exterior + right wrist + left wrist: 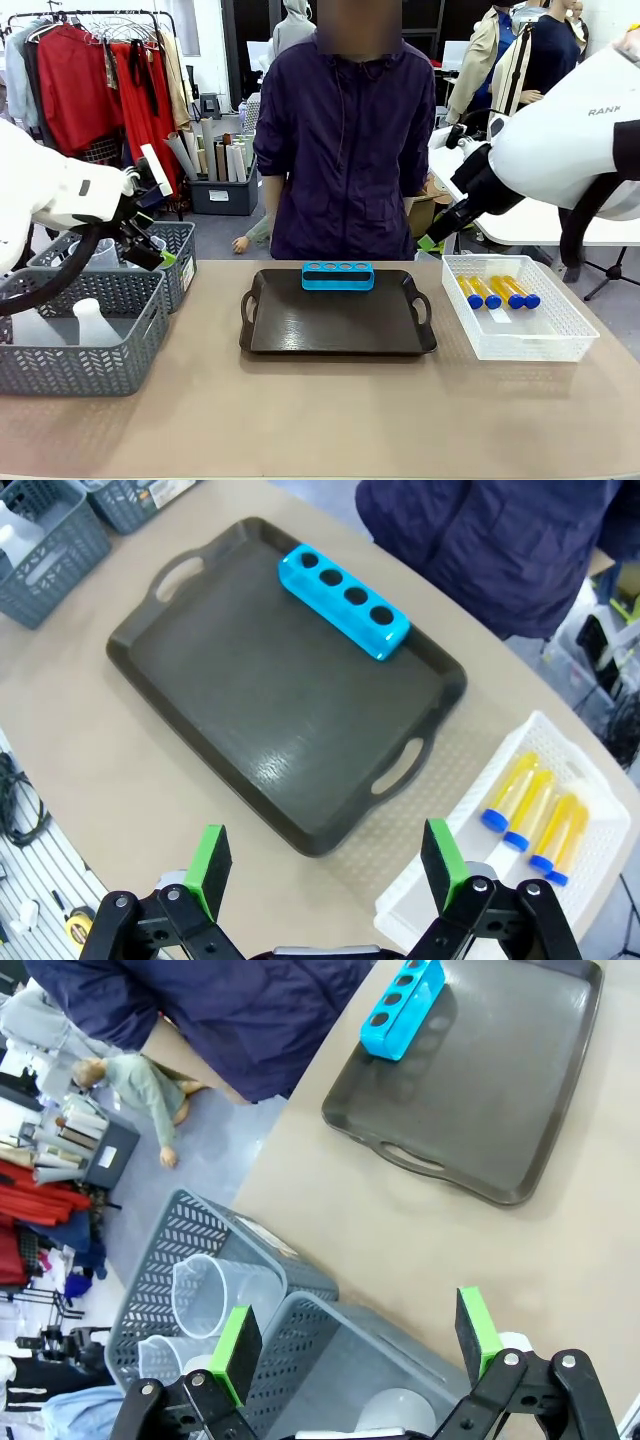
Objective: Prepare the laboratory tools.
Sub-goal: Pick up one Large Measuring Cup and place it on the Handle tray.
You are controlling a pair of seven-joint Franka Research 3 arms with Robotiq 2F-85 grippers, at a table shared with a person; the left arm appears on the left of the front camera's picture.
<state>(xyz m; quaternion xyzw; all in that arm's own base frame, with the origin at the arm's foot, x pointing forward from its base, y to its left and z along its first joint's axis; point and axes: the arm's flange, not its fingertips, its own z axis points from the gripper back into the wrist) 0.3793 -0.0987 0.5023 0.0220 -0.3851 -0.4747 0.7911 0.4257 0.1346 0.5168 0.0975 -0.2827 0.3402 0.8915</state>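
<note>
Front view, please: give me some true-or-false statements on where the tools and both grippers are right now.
1. The blue rack stands on the tray. True.
2. The test tubes stand in the rack. False: they lie in the white basket; the rack's holes are empty.
3. The left gripper is shut. False: it is open, above the grey baskets.
4. The right gripper is open and empty. True.
</note>
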